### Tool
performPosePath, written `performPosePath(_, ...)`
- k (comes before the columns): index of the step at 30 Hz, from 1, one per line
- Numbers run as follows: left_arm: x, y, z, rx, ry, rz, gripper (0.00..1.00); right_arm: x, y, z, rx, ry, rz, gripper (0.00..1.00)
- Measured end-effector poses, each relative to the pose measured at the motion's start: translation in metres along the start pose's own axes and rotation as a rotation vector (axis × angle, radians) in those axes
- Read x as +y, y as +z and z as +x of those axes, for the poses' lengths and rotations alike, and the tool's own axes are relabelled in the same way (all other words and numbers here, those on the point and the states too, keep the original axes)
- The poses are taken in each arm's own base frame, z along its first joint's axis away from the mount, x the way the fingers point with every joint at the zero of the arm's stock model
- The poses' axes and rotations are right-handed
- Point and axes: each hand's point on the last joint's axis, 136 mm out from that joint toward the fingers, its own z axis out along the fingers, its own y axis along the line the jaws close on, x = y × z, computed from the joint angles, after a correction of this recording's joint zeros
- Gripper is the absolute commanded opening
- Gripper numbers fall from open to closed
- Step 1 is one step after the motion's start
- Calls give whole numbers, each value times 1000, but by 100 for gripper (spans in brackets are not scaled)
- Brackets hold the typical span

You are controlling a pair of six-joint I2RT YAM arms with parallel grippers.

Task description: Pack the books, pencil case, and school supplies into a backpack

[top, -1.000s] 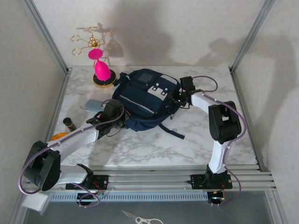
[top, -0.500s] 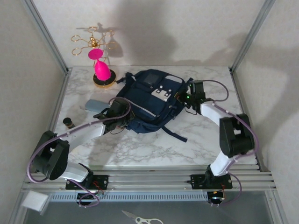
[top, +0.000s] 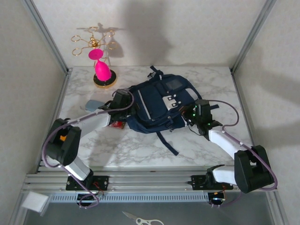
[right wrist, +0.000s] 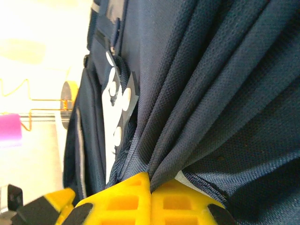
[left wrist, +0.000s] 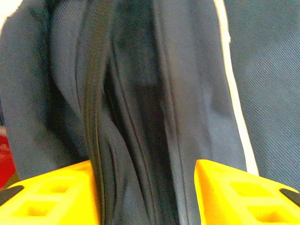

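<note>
Backpack (right wrist: 211, 93) fabric sits pinched in right fingers (right wrist: 122, 201); left fingers (left wrist: 51, 197) apart.

backpack (right wrist: 211, 93): woven cloth, matt, fine weave by your R cam
table (top: 136, 150): marble-look, smooth
wire stand (top: 93, 43): gold metal, glossy

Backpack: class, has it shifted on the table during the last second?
Yes. The backpack has slid rightward, away from the pink stand, turning slightly.
</note>
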Motion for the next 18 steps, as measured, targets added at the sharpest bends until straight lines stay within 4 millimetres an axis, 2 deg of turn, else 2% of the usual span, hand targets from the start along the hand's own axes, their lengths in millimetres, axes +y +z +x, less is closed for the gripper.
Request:
performPosePath(4,-14,-46,3,-31,11,59,61,5,-1,16,0,37,-21,0)
performPosePath(8,-52,-77,24,-27,53,138,60,6,-1,24,-3,66,-18,0)
performPosePath(12,-84,-82,67,51,107,189,57,12,-2,30,-7,87,-29,0)
performPosePath(15,-102,-70,99,113,160,176,56,14,-2,35,8,97,-34,0)
performPosePath(18,-114,-58,122,155,212,148,52,16,-2,37,12,106,-38,0)
